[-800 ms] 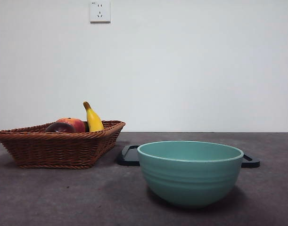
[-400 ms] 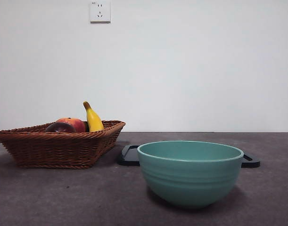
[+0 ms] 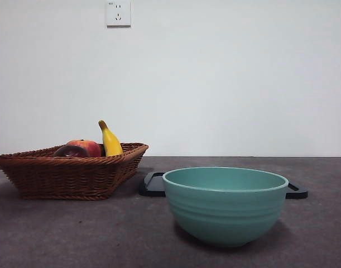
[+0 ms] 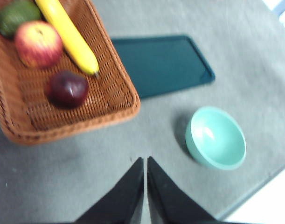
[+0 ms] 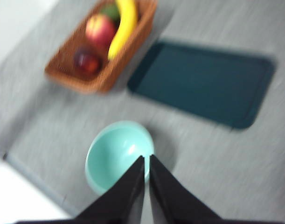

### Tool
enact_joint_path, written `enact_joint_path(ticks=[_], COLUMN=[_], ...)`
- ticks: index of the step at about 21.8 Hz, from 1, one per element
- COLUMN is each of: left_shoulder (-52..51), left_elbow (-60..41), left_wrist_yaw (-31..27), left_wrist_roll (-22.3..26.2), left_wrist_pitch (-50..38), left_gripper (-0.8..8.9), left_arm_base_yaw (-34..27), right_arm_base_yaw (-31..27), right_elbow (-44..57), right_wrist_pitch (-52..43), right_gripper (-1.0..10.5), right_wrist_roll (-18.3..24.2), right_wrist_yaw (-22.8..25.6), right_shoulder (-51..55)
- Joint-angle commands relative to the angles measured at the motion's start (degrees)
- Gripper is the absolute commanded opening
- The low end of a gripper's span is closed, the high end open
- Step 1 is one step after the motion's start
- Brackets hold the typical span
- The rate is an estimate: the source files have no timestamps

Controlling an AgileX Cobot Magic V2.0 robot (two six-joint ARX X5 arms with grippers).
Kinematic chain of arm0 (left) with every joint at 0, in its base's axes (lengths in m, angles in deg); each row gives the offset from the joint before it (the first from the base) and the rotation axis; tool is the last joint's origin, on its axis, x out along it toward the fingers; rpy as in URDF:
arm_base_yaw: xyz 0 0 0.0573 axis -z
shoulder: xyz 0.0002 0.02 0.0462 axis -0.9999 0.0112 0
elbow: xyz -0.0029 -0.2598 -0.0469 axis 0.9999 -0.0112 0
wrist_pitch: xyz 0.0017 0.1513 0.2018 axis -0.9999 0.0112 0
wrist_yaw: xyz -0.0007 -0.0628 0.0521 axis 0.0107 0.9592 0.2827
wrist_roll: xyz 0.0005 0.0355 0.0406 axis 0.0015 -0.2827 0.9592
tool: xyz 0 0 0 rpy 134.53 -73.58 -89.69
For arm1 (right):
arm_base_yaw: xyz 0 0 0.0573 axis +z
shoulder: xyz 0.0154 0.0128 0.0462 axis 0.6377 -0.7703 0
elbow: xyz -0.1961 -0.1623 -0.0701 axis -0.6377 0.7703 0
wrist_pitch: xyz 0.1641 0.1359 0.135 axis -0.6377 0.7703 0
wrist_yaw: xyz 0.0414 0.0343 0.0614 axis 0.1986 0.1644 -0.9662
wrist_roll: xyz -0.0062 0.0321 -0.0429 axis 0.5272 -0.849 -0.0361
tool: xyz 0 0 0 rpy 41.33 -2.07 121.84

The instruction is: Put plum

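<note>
The dark maroon plum (image 4: 67, 88) lies in the brown wicker basket (image 4: 86, 116), next to a red-orange fruit (image 4: 38, 43) and a yellow banana (image 4: 67, 35). In the front view the plum (image 3: 70, 151) peeks over the basket rim (image 3: 70, 176) at the left. It also shows in the right wrist view (image 5: 86, 61). My left gripper (image 4: 145, 161) is shut and empty, high above the table near the basket. My right gripper (image 5: 146, 158) is shut and empty, high above the teal bowl (image 5: 118, 154). Neither gripper shows in the front view.
The teal bowl (image 3: 225, 204) stands at the front of the table. A dark flat tray (image 4: 161, 63) lies behind it, beside the basket. A green fruit (image 4: 16, 14) lies at the basket's far end. The table edge (image 5: 35, 179) runs near the bowl.
</note>
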Motion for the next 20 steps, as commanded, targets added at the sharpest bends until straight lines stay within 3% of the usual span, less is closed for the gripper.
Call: enact_joint_path(ticks=[1, 6, 7, 11, 20], left_shoulder=[0.4, 0.3, 0.3, 0.3, 0.7], left_elbow=[1.3, 1.3, 1.3, 1.3, 1.3], left_wrist_yaw=[0.4, 0.3, 0.3, 0.3, 0.2], left_wrist_roll=[2.7, 2.6, 2.6, 2.0, 1.6], left_wrist_pitch=[0.3, -0.1, -0.1, -0.1, -0.5], left_gripper=[0.09, 0.33, 0.94, 4.61, 4.71], left_arm_base_yaw=[0.4, 0.3, 0.3, 0.3, 0.3], right_arm_base_yaw=[1.8, 3.1, 3.1, 3.1, 3.1], right_elbow=[-1.0, -1.0, -1.0, -1.0, -1.0], right_wrist_pitch=[1.2, 1.1, 1.1, 1.1, 1.0], right_gripper=[0.1, 0.1, 0.3, 4.0, 4.1], right_wrist_roll=[2.3, 2.3, 2.2, 1.7, 1.7], right_wrist_yaw=[-0.3, 0.0, 0.0, 0.0, 0.0], right_shoulder=[-1.2, -1.5, -1.5, -1.5, -1.5])
